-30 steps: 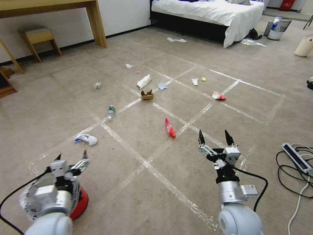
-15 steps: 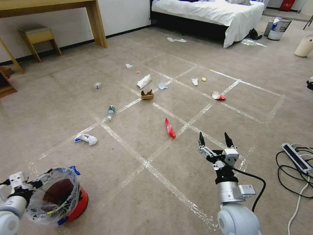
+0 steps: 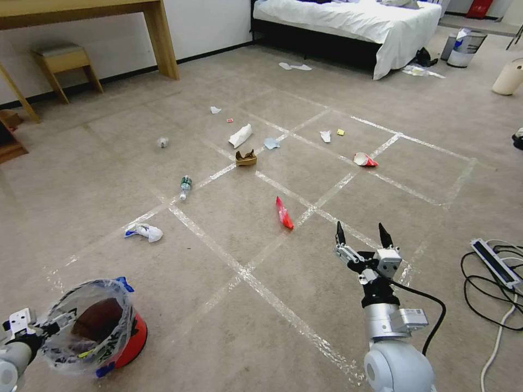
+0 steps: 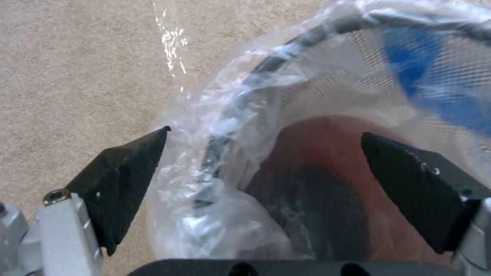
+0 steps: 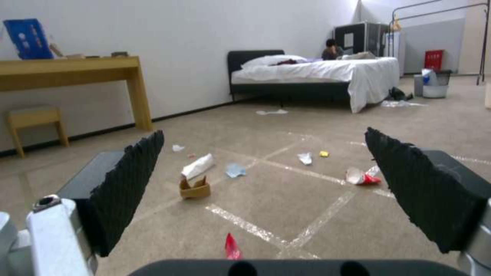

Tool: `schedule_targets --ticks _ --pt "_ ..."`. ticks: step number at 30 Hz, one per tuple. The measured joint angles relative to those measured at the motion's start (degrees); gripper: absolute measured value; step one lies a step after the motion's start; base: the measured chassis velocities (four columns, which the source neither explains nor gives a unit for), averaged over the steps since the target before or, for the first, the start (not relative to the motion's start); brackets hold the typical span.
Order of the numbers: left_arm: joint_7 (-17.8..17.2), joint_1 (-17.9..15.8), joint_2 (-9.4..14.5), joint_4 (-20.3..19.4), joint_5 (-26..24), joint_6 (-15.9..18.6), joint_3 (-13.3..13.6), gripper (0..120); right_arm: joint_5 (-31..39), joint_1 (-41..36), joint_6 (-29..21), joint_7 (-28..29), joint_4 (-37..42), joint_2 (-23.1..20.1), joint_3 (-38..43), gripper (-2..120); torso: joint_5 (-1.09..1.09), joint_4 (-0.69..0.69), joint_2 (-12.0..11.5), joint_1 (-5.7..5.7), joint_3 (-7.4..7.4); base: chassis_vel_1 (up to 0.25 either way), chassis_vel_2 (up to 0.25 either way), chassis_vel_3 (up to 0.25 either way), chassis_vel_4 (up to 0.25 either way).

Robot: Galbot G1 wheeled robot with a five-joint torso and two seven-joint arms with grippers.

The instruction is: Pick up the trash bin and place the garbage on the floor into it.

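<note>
The trash bin [image 3: 90, 326] stands on the floor [image 3: 229, 239] at the lower left, brown inside, lined with a crinkled clear bag, over a red base. My left gripper [image 3: 41, 328] is open at the bin's left side; in the left wrist view its rim and bag [image 4: 225, 153] lie between the spread fingers [image 4: 120, 184]. My right gripper [image 3: 362, 233] hangs open and empty above the carpet. The garbage lies ahead: a red wrapper [image 3: 283, 213] [image 5: 231, 247], a bottle [image 3: 186, 187], crumpled white paper [image 3: 144, 232], a torn cardboard box [image 3: 246, 158] [image 5: 194, 188], a red-white wrapper [image 3: 364, 159].
A bed [image 3: 348, 22] stands at the back, a wooden table [image 3: 81, 11] and stool [image 3: 65, 62] at the back left. A silvery bin [image 3: 466, 48] and a cream container [image 3: 509, 76] are far right. A power strip with cables [image 3: 496, 264] lies at right.
My left arm has swung from above the bin out to the left and lower, uncovering the bin; its gripper now sits at the rim. The right gripper has sunk slightly.
</note>
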Motion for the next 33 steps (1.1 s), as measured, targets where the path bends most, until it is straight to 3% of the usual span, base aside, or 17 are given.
schedule_targets --ticks 12,23,33 --pt "1.3 -1.5 2.1 4.1 1.1 -1.8 2.8 100 -0.8 -0.3 0.1 0.1 -0.3 1.3 0.0 100 0.01 0.0 0.0 0.0 0.0 0.0 0.0 0.0 0.0" --pt "2.4 -1.3 3.7 5.9 1.3 -1.9 3.1 97 -0.8 -0.3 0.2 0.3 -0.5 1.2 0.1 100 0.01 0.0 0.0 0.0 0.0 0.0 0.0 0.0 0.0" --pt "3.0 -0.9 3.4 6.6 2.3 -1.7 3.8 97 -0.7 -0.2 0.3 0.5 -0.5 0.9 0.1 100 0.01 0.0 0.0 0.0 0.0 0.0 0.0 0.0 0.0"
